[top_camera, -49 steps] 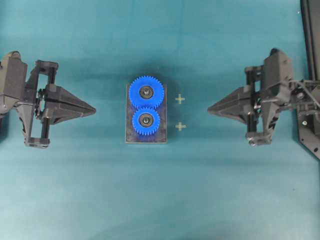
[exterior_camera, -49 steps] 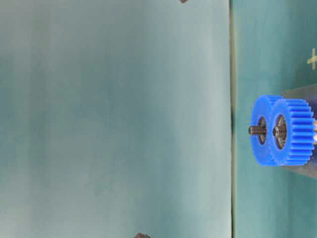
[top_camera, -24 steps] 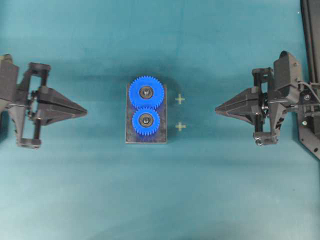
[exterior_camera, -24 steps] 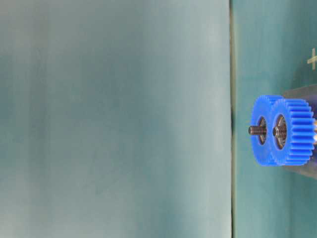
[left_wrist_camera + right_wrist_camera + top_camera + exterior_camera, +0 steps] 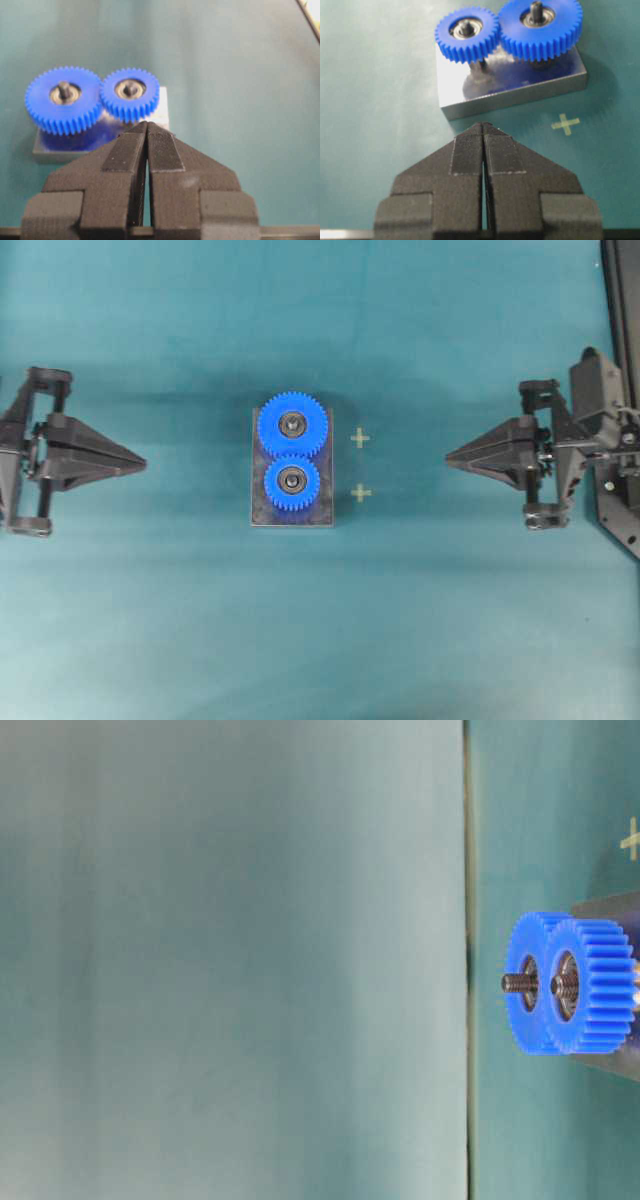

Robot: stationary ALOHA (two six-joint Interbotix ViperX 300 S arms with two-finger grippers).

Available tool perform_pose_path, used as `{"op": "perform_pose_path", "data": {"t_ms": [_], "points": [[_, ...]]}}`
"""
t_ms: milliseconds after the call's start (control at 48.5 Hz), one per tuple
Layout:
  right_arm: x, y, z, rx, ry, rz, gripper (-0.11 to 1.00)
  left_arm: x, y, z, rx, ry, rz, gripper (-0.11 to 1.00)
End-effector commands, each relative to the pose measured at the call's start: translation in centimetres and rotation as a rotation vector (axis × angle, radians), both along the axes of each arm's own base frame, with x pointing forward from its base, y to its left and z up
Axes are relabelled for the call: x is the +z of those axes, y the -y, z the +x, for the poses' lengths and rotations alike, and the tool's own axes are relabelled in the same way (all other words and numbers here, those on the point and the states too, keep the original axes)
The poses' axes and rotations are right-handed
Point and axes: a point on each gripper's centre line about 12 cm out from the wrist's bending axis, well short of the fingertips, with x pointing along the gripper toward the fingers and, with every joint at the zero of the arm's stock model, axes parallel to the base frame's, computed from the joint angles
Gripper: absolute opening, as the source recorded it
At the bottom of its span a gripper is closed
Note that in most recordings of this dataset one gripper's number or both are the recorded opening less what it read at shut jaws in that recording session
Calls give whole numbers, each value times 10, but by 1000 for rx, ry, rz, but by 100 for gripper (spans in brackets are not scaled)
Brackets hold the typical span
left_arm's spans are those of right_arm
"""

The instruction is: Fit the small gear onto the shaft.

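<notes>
The small gear (image 5: 292, 483) sits on the shaft (image 5: 467, 25) above the dark grey plate (image 5: 322, 512), its teeth meshed with the larger blue gear (image 5: 292, 425). The shaft's tip pokes out through the small gear's silver centre (image 5: 562, 984). The small gear (image 5: 130, 93) and the small gear (image 5: 467, 34) also show in both wrist views. My left gripper (image 5: 142, 462) is shut and empty, far left of the plate. My right gripper (image 5: 449, 455) is shut and empty, well to the right. Fingertips meet in the wrist views at the left gripper (image 5: 147, 123) and the right gripper (image 5: 483, 124).
Two pale cross marks (image 5: 360, 438) (image 5: 361, 493) lie on the teal mat just right of the plate. A black frame (image 5: 620, 390) runs along the right edge behind the right arm.
Both arms have drawn back outward from the plate, the left gripper leftward and the right gripper rightward. The gears have not moved.
</notes>
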Motion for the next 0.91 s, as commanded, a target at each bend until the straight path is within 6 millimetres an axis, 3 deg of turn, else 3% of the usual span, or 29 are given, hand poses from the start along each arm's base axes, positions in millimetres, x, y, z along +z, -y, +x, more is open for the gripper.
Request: {"op": "perform_pose_path", "data": {"t_ms": [0,412,886], "points": [[8,1,2,-5,52,-6,-1,5,-1,-3,2,35,0,0],[-6,3,-19,-14,38,-12,-1,-3,-6,-30,22,91,0,0],[-10,2,-75,-31,97,-12,-1,-26,-6,-61,22,133,-5,0]]}}
